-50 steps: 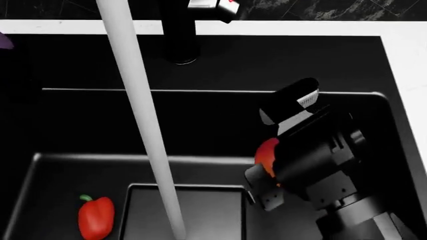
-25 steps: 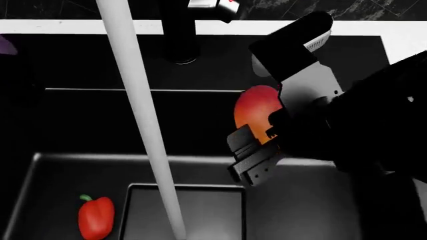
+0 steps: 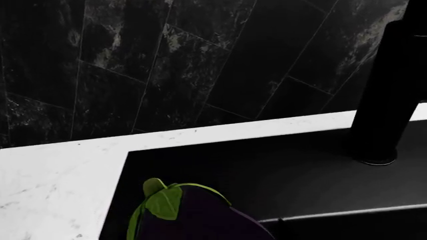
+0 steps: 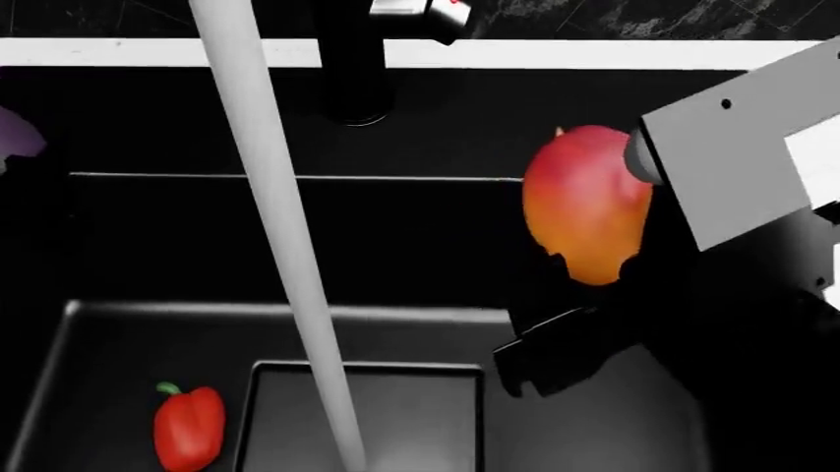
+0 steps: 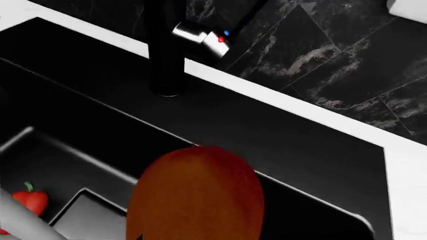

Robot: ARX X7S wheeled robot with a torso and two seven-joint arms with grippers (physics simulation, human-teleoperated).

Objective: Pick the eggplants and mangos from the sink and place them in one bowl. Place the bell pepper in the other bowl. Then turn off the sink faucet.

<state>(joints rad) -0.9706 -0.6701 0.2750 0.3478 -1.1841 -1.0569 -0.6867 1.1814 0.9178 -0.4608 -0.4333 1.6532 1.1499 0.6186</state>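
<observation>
Matte black fills most of the head view: the sink point(image 4: 157, 246), a deep rectangular basin with a square drain plate low in its floor. A pale water stream point(image 4: 282, 246) slants down across it from the top, landing near the drain plate. Behind the basin runs the white countertop point(image 4: 552, 54), and on the black ledge in front of it stands the black post of the sink faucet point(image 4: 352, 69), with its silver side piece and red and blue marks clear in the right wrist view point(image 5: 200, 40).

The right gripper point(image 4: 597, 256) is clamped on a mango point(image 4: 587, 202), red shading to orange, held up in the air over the right half of the basin, level with its back ledge. A second ago this gripper sat low inside the basin with the mango mostly hidden; half a second ago it was partway up; now it is higher and further right, and its grey body crowds the view's right edge.

At the far left edge a sliver of purple eggplant point(image 4: 19, 133) shows. The left wrist view shows that eggplant point(image 3: 193, 215), green cap up, close under the camera, but no fingers appear, so whether the left gripper is clamped or apart cannot be told.

The bell pepper point(image 4: 188, 426) lies on the basin floor, front left, well apart from the mango, with open floor around it.
</observation>
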